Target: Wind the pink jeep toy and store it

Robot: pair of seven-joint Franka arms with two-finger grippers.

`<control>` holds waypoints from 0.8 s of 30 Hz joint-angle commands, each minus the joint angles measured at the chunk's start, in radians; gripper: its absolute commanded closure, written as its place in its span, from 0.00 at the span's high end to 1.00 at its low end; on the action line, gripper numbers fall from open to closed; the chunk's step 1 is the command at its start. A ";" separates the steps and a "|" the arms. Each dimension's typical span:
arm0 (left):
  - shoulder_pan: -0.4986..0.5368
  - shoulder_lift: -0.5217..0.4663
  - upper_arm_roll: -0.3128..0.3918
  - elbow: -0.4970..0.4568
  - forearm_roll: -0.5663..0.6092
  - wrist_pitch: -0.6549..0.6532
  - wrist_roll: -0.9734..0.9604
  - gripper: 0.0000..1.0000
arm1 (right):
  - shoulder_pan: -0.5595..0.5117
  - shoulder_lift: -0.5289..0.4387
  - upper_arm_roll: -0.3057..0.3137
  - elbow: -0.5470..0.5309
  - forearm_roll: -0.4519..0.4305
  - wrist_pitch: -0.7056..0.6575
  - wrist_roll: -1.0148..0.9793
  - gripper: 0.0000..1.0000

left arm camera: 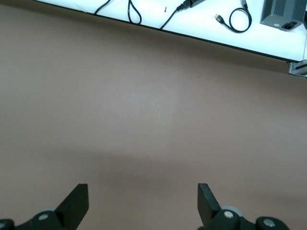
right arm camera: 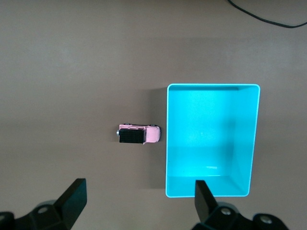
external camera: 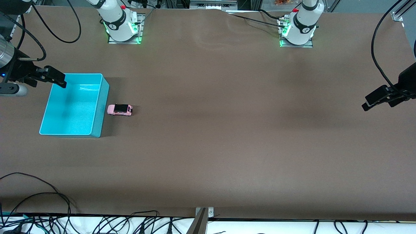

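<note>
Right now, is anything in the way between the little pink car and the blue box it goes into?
Nothing visible. The pink jeep toy sits on the table right beside the teal bin, with only the bin's own wall between them. The bin looks empty inside.

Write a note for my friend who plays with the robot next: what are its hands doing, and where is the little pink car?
Left hand: open, empty, waiting over bare table at its own end.
Right hand: open, empty, over the teal bin's edge.
Pink jeep toy: on the table on its wheels, beside the bin, on the side toward the left arm's end, not touching.
Done: nothing.
Left: wind the jeep, put it in the bin.
</note>
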 commanded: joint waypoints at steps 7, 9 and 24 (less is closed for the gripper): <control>0.005 0.000 -0.013 -0.009 -0.007 -0.049 0.022 1.00 | -0.006 0.039 -0.004 -0.011 -0.007 -0.012 0.028 1.00; 0.005 0.002 -0.013 -0.019 -0.007 -0.049 0.022 1.00 | -0.001 0.040 -0.004 -0.008 -0.004 -0.015 0.025 1.00; -0.002 0.000 -0.108 -0.062 0.226 -0.086 0.027 1.00 | -0.011 0.063 -0.006 -0.009 0.005 -0.017 0.034 1.00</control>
